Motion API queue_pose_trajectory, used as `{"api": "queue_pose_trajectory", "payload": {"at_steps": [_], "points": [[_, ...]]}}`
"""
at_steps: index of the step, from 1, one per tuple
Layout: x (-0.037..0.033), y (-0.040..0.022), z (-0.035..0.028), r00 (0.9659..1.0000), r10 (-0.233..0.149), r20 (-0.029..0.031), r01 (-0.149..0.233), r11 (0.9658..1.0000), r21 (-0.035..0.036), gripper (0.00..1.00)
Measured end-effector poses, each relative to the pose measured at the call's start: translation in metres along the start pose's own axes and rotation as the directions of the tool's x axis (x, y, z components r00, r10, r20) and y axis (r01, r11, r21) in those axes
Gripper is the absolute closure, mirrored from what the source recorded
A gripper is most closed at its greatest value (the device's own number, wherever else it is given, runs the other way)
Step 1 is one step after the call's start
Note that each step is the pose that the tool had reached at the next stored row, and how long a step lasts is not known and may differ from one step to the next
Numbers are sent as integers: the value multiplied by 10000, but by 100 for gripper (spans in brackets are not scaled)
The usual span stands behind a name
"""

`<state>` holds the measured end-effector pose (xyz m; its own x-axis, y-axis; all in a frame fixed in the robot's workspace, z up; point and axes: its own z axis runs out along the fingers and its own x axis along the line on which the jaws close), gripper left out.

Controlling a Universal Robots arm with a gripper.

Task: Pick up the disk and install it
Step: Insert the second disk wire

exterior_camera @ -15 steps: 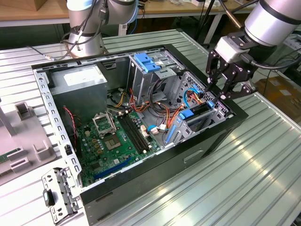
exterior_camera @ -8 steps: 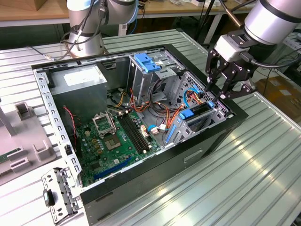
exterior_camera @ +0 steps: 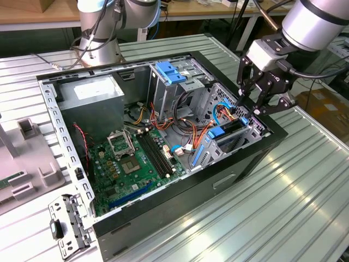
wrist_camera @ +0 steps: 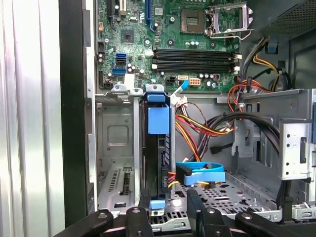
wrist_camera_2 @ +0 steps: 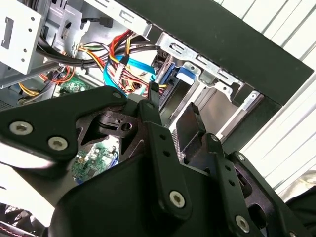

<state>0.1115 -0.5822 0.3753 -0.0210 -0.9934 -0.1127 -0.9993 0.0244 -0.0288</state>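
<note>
The ribbed metal bench [exterior_camera: 305, 180] carries an open computer case [exterior_camera: 180, 204] lying on its side, its front end toward the bench's edge at the exterior view's right. Inside the case, the grey power supply box [exterior_camera: 92, 101] fills the end toward the exterior view's left, with the green motherboard [exterior_camera: 131, 164] beside it. A tall metal drive cage [exterior_camera: 180, 82] with a blue latch piece [exterior_camera: 170, 72] on top stands past the board, and red, orange and yellow wires [wrist_camera: 207, 126] trail between them. The low drive bay [wrist_camera: 116, 148] sits at the case's front end, next to the black front panel. The disk [wrist_camera: 158, 148] stands on edge in that bay, its blue carrier tab [wrist_camera: 158, 120] showing at the end facing the motherboard, with a blue data cable [wrist_camera: 200, 174] just beside it. My hand [exterior_camera: 252, 103] hangs directly over the bay at the disk's front-panel end. My fingers [wrist_camera_2: 190, 123] are spread on either side of the disk's edge and grip nothing.
</note>
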Motion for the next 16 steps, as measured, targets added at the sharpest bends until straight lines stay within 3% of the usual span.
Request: {"api": "queue_pose_trajectory", "payload": {"at_steps": [6, 11, 16], "points": [[-11, 45, -1, 10000, -1, -1, 1, 10000, 1, 58], [-133, 51, 13, 10000, 0, -1, 0, 10000, 1, 58], [-133, 132, 11, 10000, 0, 12, 0, 10000, 1, 58]]}}
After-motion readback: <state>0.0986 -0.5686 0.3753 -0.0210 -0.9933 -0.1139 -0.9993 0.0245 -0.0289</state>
